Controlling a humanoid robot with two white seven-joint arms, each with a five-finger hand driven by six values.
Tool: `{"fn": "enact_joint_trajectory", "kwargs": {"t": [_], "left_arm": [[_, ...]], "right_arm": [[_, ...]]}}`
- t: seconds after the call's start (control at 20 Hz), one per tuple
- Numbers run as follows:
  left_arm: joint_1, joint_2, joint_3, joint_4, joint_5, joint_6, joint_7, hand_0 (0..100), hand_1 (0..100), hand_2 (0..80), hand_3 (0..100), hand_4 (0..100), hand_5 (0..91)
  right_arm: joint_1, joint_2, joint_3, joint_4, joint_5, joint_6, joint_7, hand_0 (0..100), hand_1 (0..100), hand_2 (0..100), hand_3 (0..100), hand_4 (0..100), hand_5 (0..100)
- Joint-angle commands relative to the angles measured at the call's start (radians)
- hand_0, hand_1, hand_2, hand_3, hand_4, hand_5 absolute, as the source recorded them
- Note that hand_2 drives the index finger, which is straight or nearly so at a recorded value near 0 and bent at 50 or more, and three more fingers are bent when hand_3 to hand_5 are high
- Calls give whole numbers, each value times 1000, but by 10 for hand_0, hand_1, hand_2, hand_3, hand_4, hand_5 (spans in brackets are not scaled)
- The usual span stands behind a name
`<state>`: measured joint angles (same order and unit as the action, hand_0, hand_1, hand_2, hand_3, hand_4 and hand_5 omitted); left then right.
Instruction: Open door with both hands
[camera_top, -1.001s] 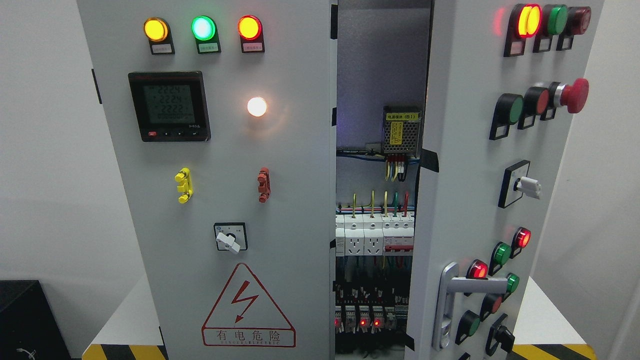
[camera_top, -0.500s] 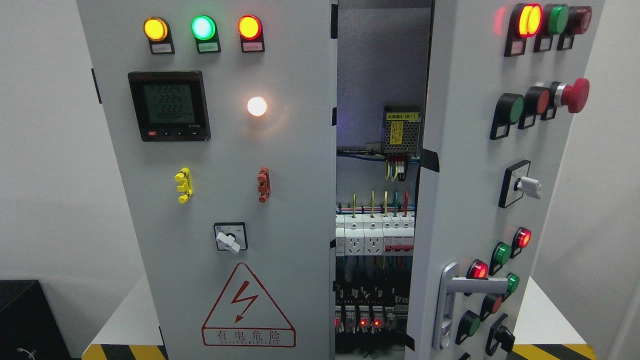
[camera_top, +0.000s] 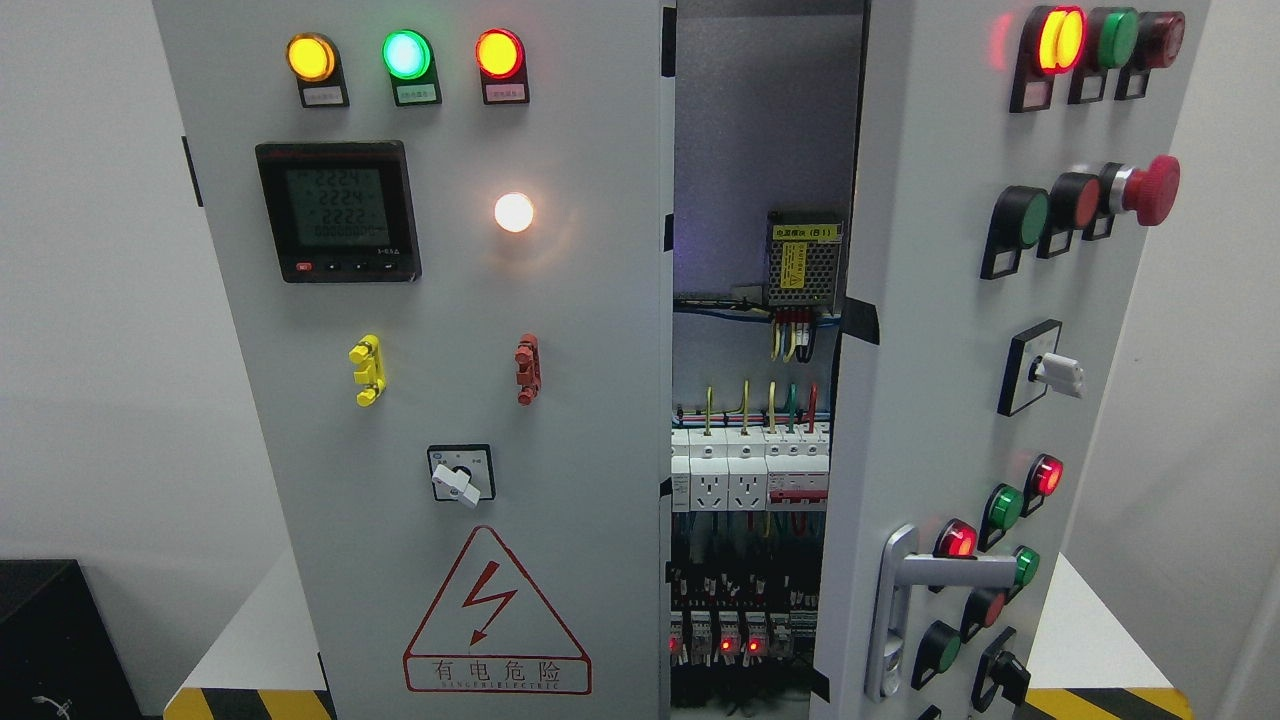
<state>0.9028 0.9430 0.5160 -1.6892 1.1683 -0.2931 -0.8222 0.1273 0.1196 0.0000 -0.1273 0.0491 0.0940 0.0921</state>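
Standing ajar, the smooth grey metal right door (camera_top: 930, 330) leaves a tall gap (camera_top: 760, 400) beside the flat left door (camera_top: 450, 300); no hand shows.

no arm or robot hand visible

Before me, the left door (camera_top: 440, 400) stands shut, the right door (camera_top: 940, 400) swung ajar, breakers (camera_top: 748, 480) between, behind them.

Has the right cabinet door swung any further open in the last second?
No. The right door keeps the same gap from the left door.
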Motion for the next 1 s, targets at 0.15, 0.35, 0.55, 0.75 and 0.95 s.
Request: {"fn": "enact_joint_trajectory", "kwargs": {"t": [0.15, 0.35, 0.55, 0.75, 0.95], "left_arm": [[-160, 292, -92, -84, 39, -4, 2, 120, 556, 0, 0, 0, 0], [-295, 365, -223, -84, 42, -58, 0, 120, 556, 0, 0, 0, 0], [-470, 454, -413, -87, 60, -66, 2, 120, 556, 0, 0, 0, 0], [-715, 549, -652, -86, 145, -66, 2, 120, 556, 0, 0, 0, 0], [-873, 612, -772, -89, 220, -63, 3, 120, 556, 0, 0, 0, 0]], "right_arm": [[0, 0, -34, 0, 0, 0, 0, 75, 135, 0, 0, 0, 0], [0, 2, -34, 0, 0, 0, 0, 74, 136, 0, 0, 0, 0], [0, 0, -34, 0, 0, 0, 0, 74, 136, 0, 0, 0, 0], [0, 0, -34, 0, 0, 0, 0, 74, 136, 0, 0, 0, 0], [0, 0, -34, 0, 0, 0, 0, 74, 136, 0, 0, 0, 0]]}}
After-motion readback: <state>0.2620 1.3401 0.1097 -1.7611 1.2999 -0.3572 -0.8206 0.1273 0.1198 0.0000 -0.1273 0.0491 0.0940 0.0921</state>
